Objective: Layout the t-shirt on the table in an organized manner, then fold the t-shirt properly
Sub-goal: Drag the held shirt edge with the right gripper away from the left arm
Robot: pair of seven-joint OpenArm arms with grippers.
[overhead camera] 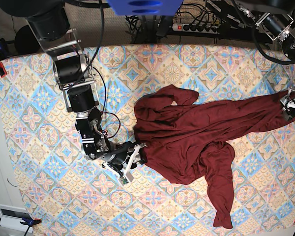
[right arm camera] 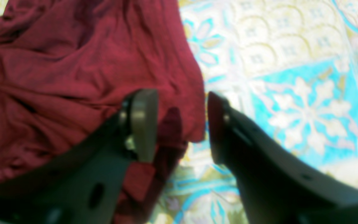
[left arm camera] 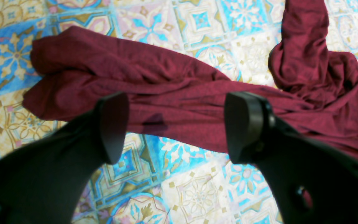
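The t-shirt (overhead camera: 187, 140) lies crumpled and spread out near the middle of the desk (overhead camera: 34, 123), whose cloth shows pastel diamond tiles with flowers. Taking the shirt as the landmark: its body bunches in a wrinkled mass at the centre, one long sleeve stretches away toward the desk's right edge in the base view, and another runs down toward the front edge, ending in a narrow cuff. A folded flap sits at the shirt's far upper side.

The right hand (overhead camera: 136, 158) sits low at the shirt's near left edge. In its wrist view the right hand (right arm camera: 182, 124) has its fingers apart, with the hem of the shirt (right arm camera: 73, 77) lying between them; one finger (right arm camera: 143, 124) rests over the fabric and the other stands over bare cloth just beside the hem. Nothing is clamped.

The left hand (overhead camera: 291, 105) is at the far end of the outstretched sleeve. Its wrist view shows the left hand (left arm camera: 176, 127) spread wide above the sleeve (left arm camera: 154, 90), fingers clear of the fabric, which runs crosswise beneath them.
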